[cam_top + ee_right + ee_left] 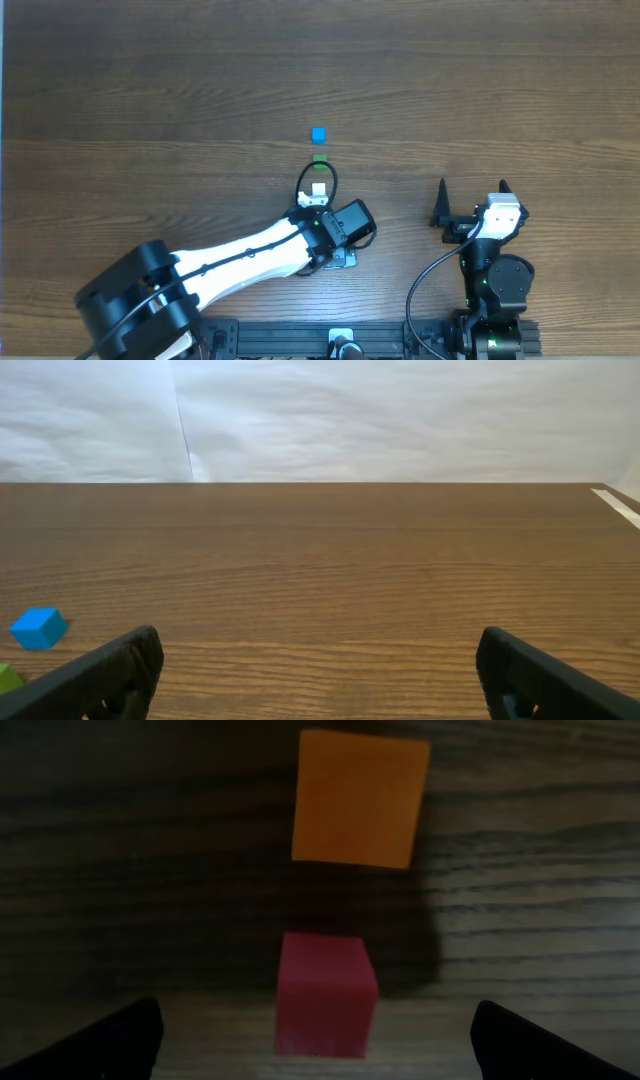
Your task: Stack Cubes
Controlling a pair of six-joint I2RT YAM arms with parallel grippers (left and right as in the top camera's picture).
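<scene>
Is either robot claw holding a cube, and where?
Nothing is held. The left gripper is open, clear of the cube before it; the right gripper is open and empty.

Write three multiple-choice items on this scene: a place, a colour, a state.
1. Where is the green cube?
A) between the blue cube and the left end effector
B) beside the right end effector
C) atop the blue cube

2. Which colour is the cube farther from the left end effector?
A) yellow
B) blue
C) purple

3. The right end effector is:
A) shut on a cube
B) open, empty
C) shut, empty

Key: 1A, it lies between them; 2B, seen from above; 3B, fingers wide apart.
</scene>
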